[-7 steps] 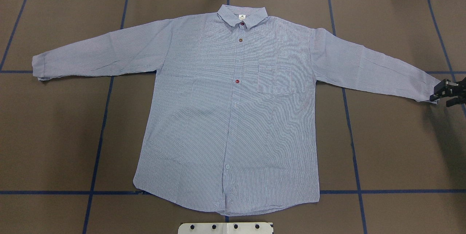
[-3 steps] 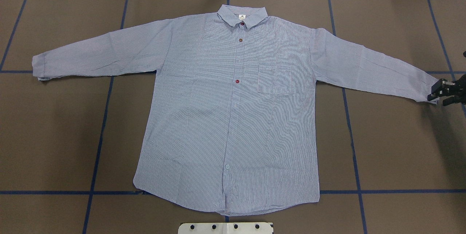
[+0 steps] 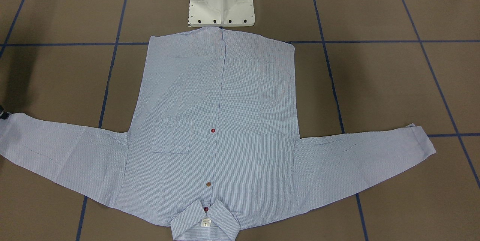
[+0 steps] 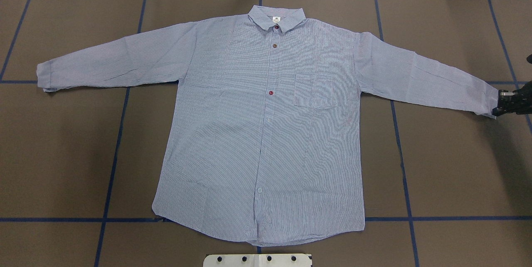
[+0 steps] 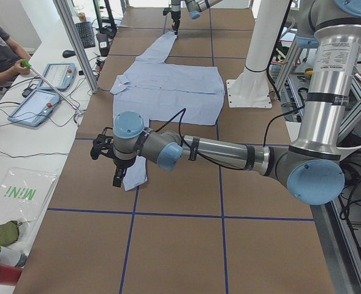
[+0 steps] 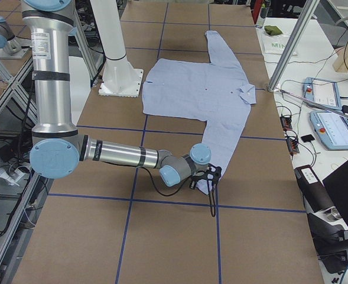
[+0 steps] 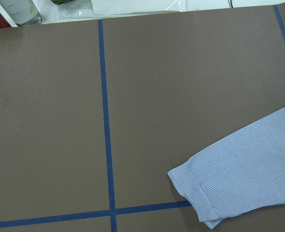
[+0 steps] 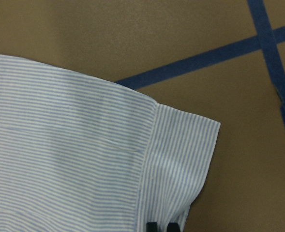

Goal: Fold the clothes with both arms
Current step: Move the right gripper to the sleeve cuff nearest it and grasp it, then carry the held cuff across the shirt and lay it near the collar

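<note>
Found the shirt (image 4: 266,134) spread flat and front up on the table (image 4: 457,167), collar on the side away from the robot, both sleeves out sideways. Made out the right gripper (image 4: 501,103) half cut off at the overhead view's edge, with fingertips (image 8: 152,226) pinched close on the corner of the near cuff (image 8: 181,159) and only their ends showing in the wrist view. Caught the left gripper (image 5: 116,166) only from the table's end, hanging just beside the far cuff (image 7: 195,193) — fingers parted wide

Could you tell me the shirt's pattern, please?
The shirt has fine blue-and-white stripes; right wrist view shows best.
</note>
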